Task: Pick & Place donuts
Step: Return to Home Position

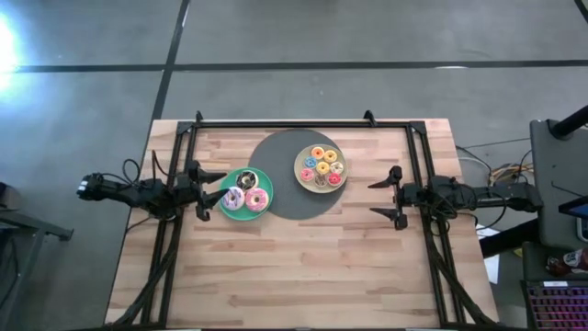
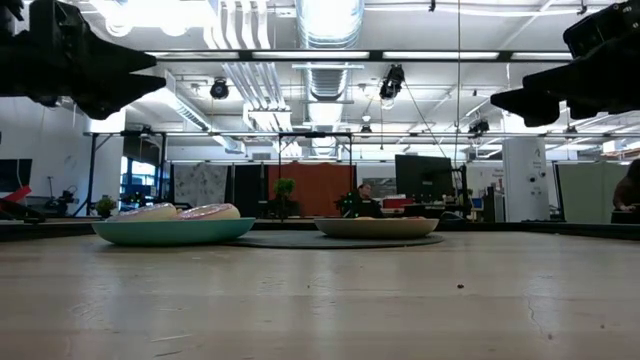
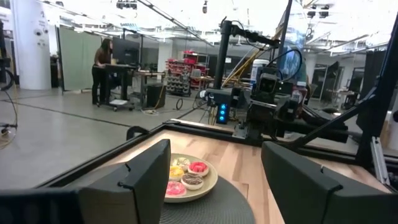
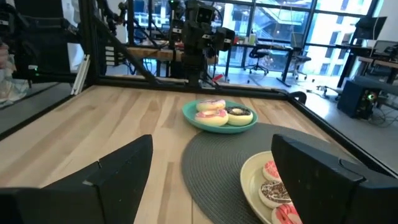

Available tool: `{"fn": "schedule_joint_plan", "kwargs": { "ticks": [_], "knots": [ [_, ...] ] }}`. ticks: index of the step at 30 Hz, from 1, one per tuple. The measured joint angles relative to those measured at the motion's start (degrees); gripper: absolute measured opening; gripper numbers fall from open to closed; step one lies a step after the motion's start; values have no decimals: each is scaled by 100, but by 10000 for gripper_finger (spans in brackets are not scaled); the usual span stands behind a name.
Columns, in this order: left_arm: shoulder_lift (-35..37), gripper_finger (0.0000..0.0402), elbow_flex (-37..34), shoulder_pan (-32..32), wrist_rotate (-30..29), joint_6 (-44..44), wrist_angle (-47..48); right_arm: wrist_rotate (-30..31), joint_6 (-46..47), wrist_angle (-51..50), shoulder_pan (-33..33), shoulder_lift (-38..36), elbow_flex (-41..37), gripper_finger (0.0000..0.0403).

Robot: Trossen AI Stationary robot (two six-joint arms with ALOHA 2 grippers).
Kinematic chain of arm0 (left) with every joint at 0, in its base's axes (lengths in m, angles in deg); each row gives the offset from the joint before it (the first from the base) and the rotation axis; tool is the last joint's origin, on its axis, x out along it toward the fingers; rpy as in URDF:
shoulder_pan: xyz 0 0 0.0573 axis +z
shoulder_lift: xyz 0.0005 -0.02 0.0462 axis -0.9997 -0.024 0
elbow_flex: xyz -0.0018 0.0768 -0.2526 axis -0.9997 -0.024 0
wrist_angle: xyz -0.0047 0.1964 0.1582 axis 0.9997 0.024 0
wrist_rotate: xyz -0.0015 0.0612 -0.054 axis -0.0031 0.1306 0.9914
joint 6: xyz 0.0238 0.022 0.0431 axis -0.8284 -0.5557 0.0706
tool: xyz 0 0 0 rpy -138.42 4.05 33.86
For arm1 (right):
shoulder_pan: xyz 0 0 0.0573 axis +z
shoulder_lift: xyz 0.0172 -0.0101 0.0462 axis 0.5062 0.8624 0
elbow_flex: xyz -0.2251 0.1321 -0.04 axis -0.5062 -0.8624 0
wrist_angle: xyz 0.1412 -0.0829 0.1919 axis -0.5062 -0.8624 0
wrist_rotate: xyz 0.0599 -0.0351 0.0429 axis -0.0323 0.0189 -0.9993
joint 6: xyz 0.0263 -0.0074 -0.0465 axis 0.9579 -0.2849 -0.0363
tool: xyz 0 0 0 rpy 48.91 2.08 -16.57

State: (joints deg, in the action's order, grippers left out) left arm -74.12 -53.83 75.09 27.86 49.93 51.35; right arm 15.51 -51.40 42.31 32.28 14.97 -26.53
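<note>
Table (image 1: 303,276): bare wooden planks fill the lower half of the high view.
Left gripper (image 1: 220,184): left of centre in the high view and in the upper left corner of the low view, raised above the table. Jaws spread, nothing between them. From above, the tips lie over the left rim of the teal plate.
Right gripper (image 1: 371,199): right of centre in the high view, also raised. Jaws spread wide and empty, just beyond the right edge of the mat.
Teal plate (image 1: 226,211): just left of centre, overlapping the left edge of the mat.
Large donuts (image 1: 256,199): three on the teal plate, set close together. Brown-iced at the top, white-lilac at lower left, pink at lower right.
Mat (image 1: 280,198): dark and round, at centre of the table's upper half.
Pale plate (image 1: 299,175): on the upper right part of the mat, apart from the teal plate.
Small donuts (image 1: 320,167): about seven, clustered on the pale plate, iced pink, yellow, red and brown.
Person (image 2: 360,200): seated beyond the table's far edge, at centre of the low view.
</note>
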Motion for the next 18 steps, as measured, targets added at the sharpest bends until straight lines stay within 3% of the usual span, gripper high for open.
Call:
{"fn": "schedule_joint_plan", "kwargs": {
  "ticks": [6, 12, 18],
  "knots": [
    [-27, 227, -2, 0, 1, 12, 1, -7, 52, 15, 0, 18, 0, 315],
    [-27, 227, -4, 0, 0, 14, 1, -17, 1810, 35, -4, 50, 0, 319],
    [-27, 227, -7, 2, 0, 14, 1, -17, 2069, 36, -4, 50, 0, 326]
  ]
}}
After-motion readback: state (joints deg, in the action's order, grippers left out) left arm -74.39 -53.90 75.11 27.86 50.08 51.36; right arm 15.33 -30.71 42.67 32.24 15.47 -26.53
